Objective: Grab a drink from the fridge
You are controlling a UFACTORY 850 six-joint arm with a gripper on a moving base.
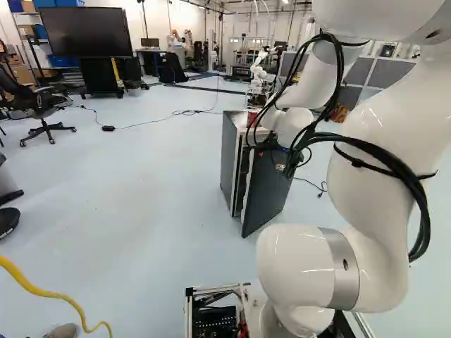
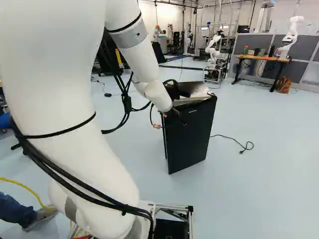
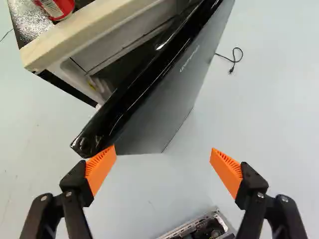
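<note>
A big black television (image 1: 84, 32) stood at the upper left of the left base view, with an office chair (image 1: 39, 105) near it. A yellow cable (image 1: 44, 291) curved across the floor (image 1: 141, 204). In the right base view, a brown bag (image 2: 284, 85) sat beside a table (image 2: 264, 58) near grey panels (image 2: 312, 52).

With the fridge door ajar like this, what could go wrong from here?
The open gripper has one orange pad by the edge of the door, so a misjudged move might push it shut. A jolt to the fridge could topple the red can on top. Looping cables on the arm might snag.
</note>
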